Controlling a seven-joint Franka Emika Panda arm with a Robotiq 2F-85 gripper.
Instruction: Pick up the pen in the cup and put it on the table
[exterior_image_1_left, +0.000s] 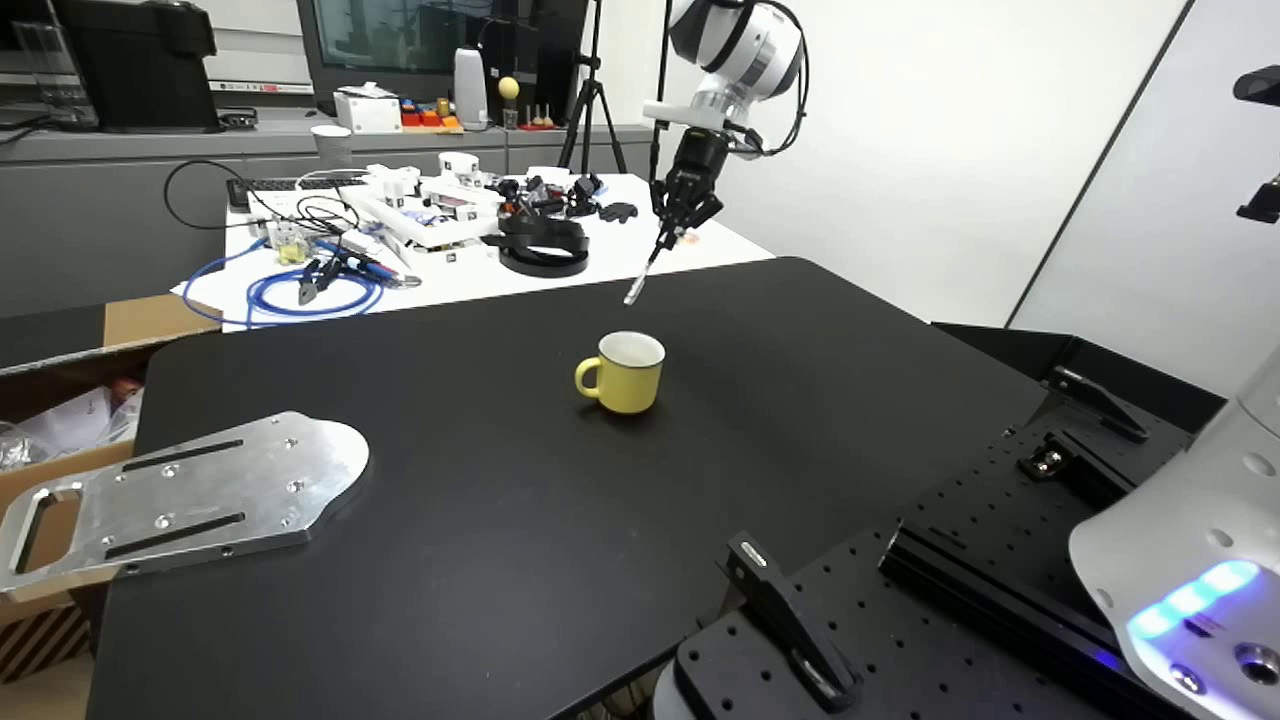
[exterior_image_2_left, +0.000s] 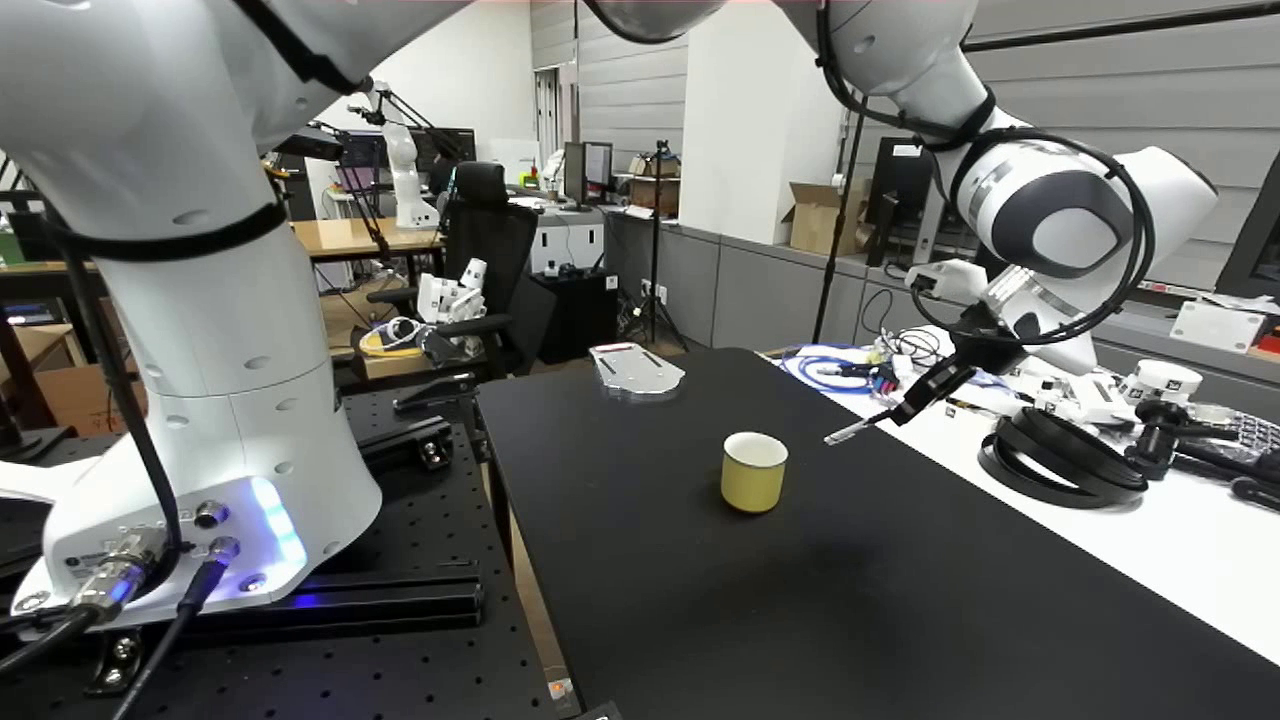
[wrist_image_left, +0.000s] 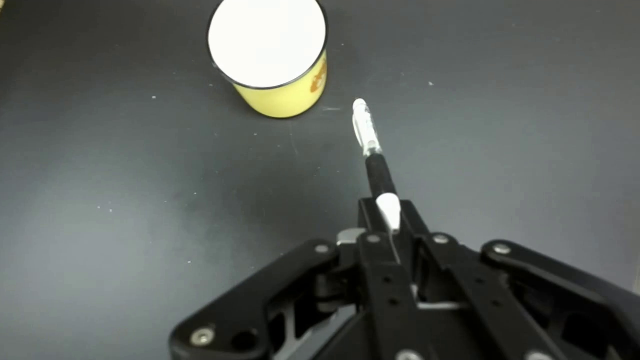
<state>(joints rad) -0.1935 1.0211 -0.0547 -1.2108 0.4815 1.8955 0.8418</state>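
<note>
Jaws closed, gripping the pen (wrist_image_left: 377, 167): on my screens the gripper (wrist_image_left: 389, 207) pinches it at its white-tipped end, and the rest juts out past the fingertips, slanting down above the table (exterior_image_1_left: 480, 500) in both exterior views. Ahead of the jaws, the wrist camera gives me that matte black surface up close, dotted with pale specks and a few scuffs, with a soft sheen to one side.

In front of the jaws, on the side toward the arm's base (exterior_image_2_left: 240, 430), I have the cup (exterior_image_1_left: 628, 385), upright and yellow with a pale inside, near the pen's outer end but apart from it. Well away from the jaws lies a slotted metal plate (exterior_image_1_left: 220, 480), partly over the table's edge. Behind the jaws, in an exterior view, I make out a white table (exterior_image_1_left: 715, 248) heaped with gear and a tripod (exterior_image_1_left: 592, 65); much farther from them, an office chair (exterior_image_2_left: 500, 240) shows.

As for the pen itself, it looks thin and straight to me: a white cone at the jaws, a black grip section next, then a clear, whitish barrel with a slim clip toward the end farthest from the jaws. Faint marks on the barrel are too small for me to read.
</note>
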